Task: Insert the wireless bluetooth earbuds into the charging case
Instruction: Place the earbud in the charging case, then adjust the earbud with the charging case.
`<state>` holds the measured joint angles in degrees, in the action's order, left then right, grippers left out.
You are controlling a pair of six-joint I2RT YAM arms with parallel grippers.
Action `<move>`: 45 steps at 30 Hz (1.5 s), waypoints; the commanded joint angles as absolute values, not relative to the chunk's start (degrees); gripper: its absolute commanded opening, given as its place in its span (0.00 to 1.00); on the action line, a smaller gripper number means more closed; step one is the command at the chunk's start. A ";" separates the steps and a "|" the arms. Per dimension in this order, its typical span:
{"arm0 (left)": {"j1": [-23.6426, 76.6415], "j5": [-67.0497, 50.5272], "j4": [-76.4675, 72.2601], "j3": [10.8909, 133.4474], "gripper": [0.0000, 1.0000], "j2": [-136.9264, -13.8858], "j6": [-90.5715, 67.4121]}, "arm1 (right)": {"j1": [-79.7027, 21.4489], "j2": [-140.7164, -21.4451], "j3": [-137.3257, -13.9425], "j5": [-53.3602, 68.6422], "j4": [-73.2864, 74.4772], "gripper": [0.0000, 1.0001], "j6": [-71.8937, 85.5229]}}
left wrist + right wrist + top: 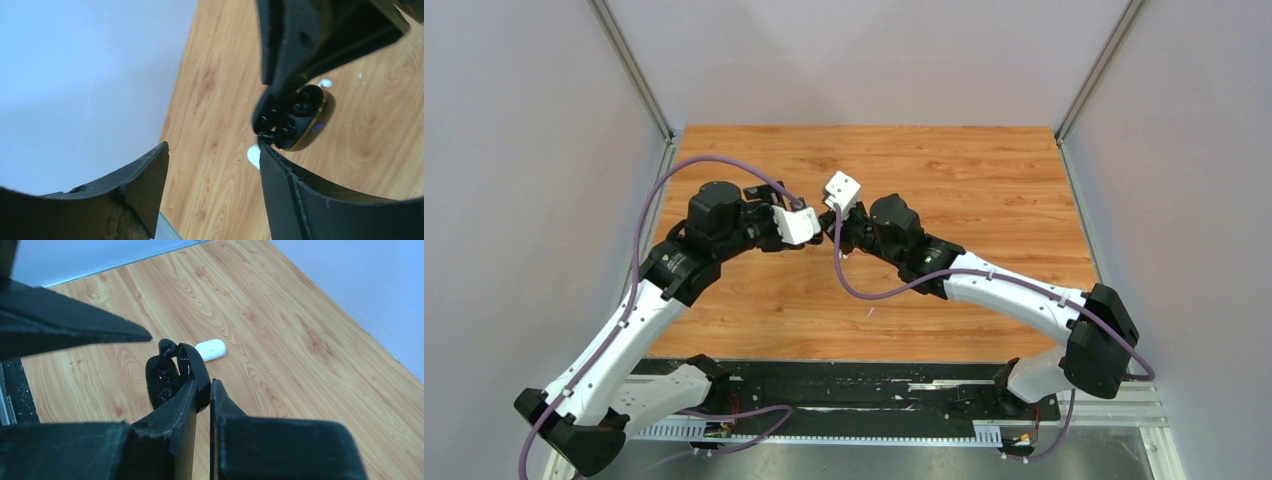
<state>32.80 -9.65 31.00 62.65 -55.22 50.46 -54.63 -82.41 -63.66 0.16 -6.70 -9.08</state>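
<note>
Two cases show: one black charging case [162, 377], open and held above the table [310, 370], and one white case [210, 349] lying beyond it. Reaching leftward, the right gripper [204, 387] pinches the black case's lid, jaws narrow. Opposite, the left gripper [212, 150] stands wide, empty. Dark earbuds [300, 106] seem seated inside; their number is unclear

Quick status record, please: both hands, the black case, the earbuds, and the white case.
left hand: open, empty, close to the held case
right hand: shut on the black charging case, held above the table
black charging case: lid open, gold rim showing
earbuds: dark shapes in the case's wells, apparently seated; not certain
white case: closed, lying on the table, untouched
</note>
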 commanded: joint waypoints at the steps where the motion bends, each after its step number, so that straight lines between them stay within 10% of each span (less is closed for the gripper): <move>1: 32.50 -6.18 32.54 68.67 0.76 -53.64 41.14 | -54.44 -80.20 -63.91 0.54 -10.22 0.00 -9.05; 10: 27.14 -3.80 48.81 76.64 0.79 -55.70 9.02 | -54.04 -79.19 -63.69 0.09 -10.40 0.00 -11.89; 25: 6.34 -54.39 38.03 71.67 0.50 -68.30 -25.16 | -54.05 -79.18 -63.10 -4.07 -11.08 0.00 -19.20; 45: 6.67 -53.11 31.20 71.79 0.47 -74.89 -30.73 | -54.45 -82.02 -65.92 -2.43 -10.19 0.00 -18.86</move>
